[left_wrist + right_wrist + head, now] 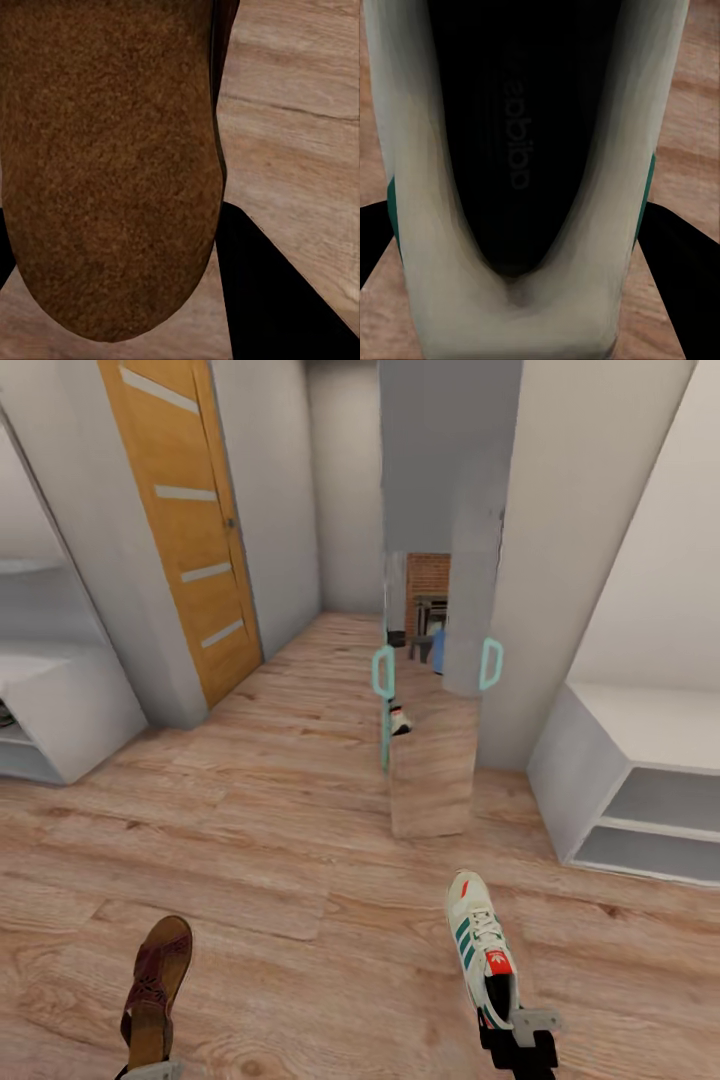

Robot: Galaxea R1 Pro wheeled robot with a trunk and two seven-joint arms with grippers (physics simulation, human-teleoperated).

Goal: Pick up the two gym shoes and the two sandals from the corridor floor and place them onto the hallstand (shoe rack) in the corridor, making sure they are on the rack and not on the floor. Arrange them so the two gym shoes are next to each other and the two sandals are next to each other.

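1. Right gripper (518,1032) sat at the near edge of the head view, its jaws closed on the heel of a gym shoe (481,948), which pointed away from the robot above the floor (300,840).
2. Seen from the right wrist, the shoe (521,300) showed its dark opening and cream sides with green stripes, a dark finger (679,247) on each side of it.
3. Left gripper (150,1071) barely showed at the near left, holding a brown sandal (156,990) by its heel end, toe pointing away.
4. From the left wrist, the sandal (105,165) showed its fuzzy brown insole, with a dark finger (277,292) beside it over the planks.
5. A white two-shelf bench (625,780) stood at the right against the wall.
6. Another white unit (60,710) stood at the far left, cut by the frame edge; something dark lay on its shelf, too little of it visible to name.
7. An orange door (185,530) stood far left, and a mirror panel (430,690) straight ahead.
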